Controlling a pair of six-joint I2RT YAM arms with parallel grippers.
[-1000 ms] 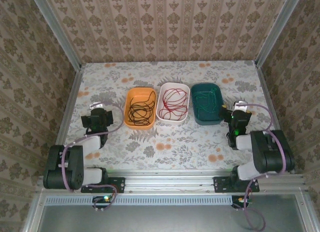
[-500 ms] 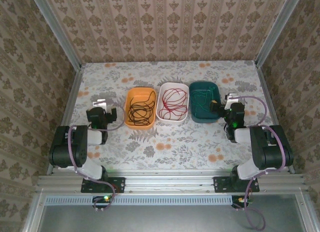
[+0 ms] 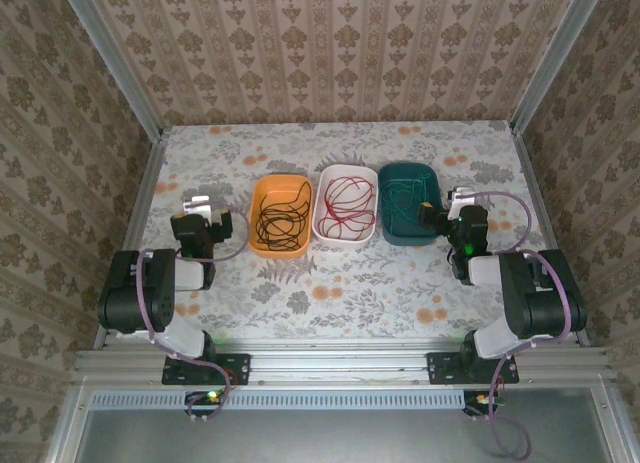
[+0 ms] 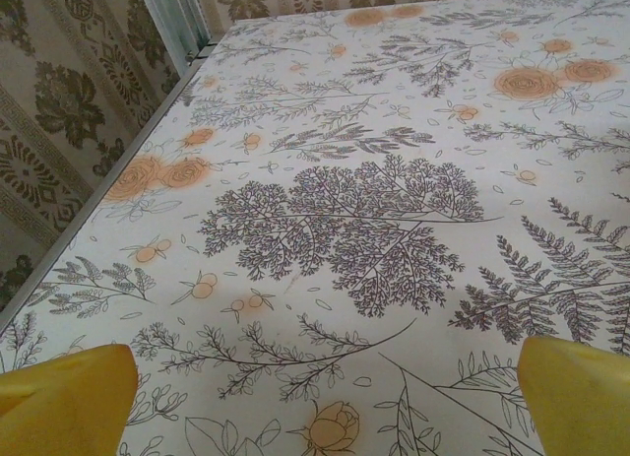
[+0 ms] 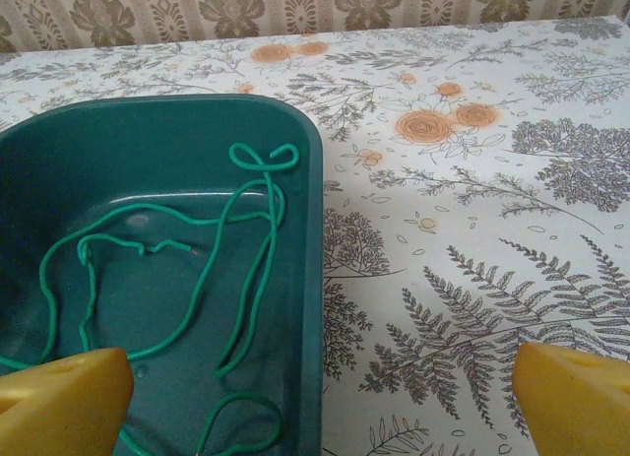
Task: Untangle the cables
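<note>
Cables, three thin wires, lie apart, one to each of three shallow plastic trays standing side by side in a row across the middle of the flower-patterned tabletop (image 3: 330, 293). The black cable (image 3: 280, 221) is coiled in the orange oval tray (image 3: 254, 223) on the left. The red cable (image 3: 345, 208) loops in the white tray (image 3: 347, 241) at the centre. The green cable (image 3: 408, 201) lies in the dark teal tray (image 3: 410, 242) on the right.

From the right wrist, the green cable (image 5: 251, 269) sprawls in loose loops on the tray floor, one small bow reaching up the far wall just under the rim (image 5: 313, 279).

The left gripper (image 3: 203, 215) hangs just left of the orange tray, jaws spread wide with nothing between them. Its yellow fingertips (image 4: 69, 397) frame bare tabletop, and the metal edge rail (image 4: 98, 195) runs close along its left.

The right gripper (image 3: 450, 211) sits at the teal tray's right rim, likewise wide open and empty. One yellow fingertip (image 5: 59, 397) hangs over the tray, the other over the table.

Open tabletop stretches behind the trays to the wallpapered back wall (image 3: 330, 53) and in front of them toward the arm bases.
</note>
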